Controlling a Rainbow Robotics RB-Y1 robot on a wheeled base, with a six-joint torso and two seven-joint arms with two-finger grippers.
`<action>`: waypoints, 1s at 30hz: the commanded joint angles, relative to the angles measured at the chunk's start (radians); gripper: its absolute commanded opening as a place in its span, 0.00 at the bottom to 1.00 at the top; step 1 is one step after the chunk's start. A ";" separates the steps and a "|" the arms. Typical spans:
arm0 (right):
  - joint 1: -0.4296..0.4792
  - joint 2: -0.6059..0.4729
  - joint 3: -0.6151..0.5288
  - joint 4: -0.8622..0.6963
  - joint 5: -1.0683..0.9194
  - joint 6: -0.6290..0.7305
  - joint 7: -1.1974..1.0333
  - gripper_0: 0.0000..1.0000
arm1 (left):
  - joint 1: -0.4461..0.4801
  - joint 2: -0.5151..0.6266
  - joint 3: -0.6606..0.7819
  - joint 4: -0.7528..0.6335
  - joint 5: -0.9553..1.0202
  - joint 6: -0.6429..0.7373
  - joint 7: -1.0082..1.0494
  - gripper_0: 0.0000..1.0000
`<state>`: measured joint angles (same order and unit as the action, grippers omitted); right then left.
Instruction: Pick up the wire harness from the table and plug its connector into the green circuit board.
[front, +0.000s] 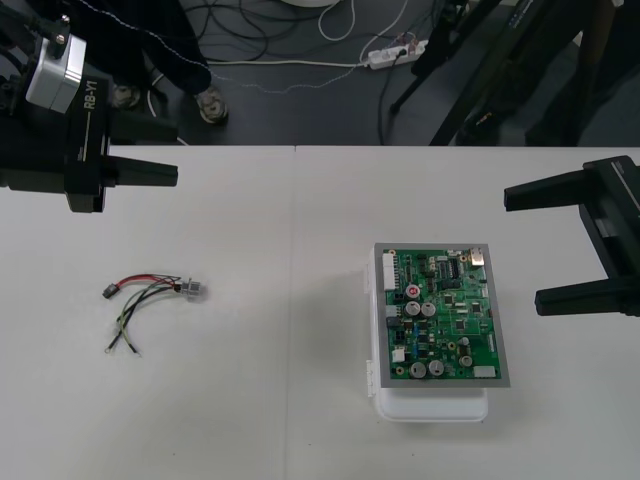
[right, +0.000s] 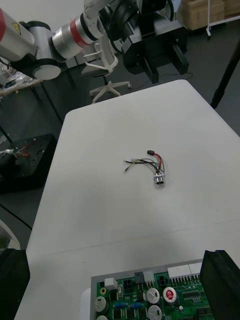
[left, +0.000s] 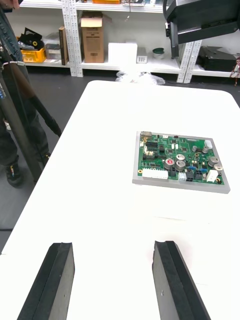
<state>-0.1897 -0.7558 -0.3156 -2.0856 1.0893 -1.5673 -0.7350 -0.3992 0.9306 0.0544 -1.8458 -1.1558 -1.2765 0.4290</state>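
Nothing is done yet: the thin red-black-green wire harness (front: 150, 298) is seen lying near the pale worktop's (front: 300, 400) left edge, unplugged from the green circuit board (front: 445, 315); left claw (front: 175, 150) is held part open and right claw (front: 525, 248) wide, both empty.

The wire harness (front: 150, 300) is seen lying loose on the tabletop (front: 280, 400), well apart from the green circuit board (front: 440, 315), at about 9 o'clock from it. Its round metal socket (front: 192, 290) is turned to 3 o'clock and its small black plug (front: 107, 292) to 9 o'clock, unplugged. The board is laid flat on a white base (front: 430, 408), component side up.
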 joint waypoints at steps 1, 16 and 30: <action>0.021 -0.002 -0.083 0.004 -0.051 -0.003 0.026 1.00 | 0.000 0.014 0.002 -0.004 0.002 -0.035 -0.056 0.46; 0.122 -0.002 -0.230 0.007 -0.264 -0.003 0.111 1.00 | -0.026 0.172 -0.013 -0.104 -0.191 -0.035 -0.314 0.46; 0.145 -0.002 -0.230 0.110 -0.305 -0.003 0.433 1.00 | -0.225 0.359 -0.370 -0.112 -0.265 0.100 -0.722 0.46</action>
<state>-0.0705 -0.7558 -0.5196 -1.9842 0.8038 -1.5674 -0.4025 -0.5168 1.2177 -0.2360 -1.9350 -1.3891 -1.2562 -0.1104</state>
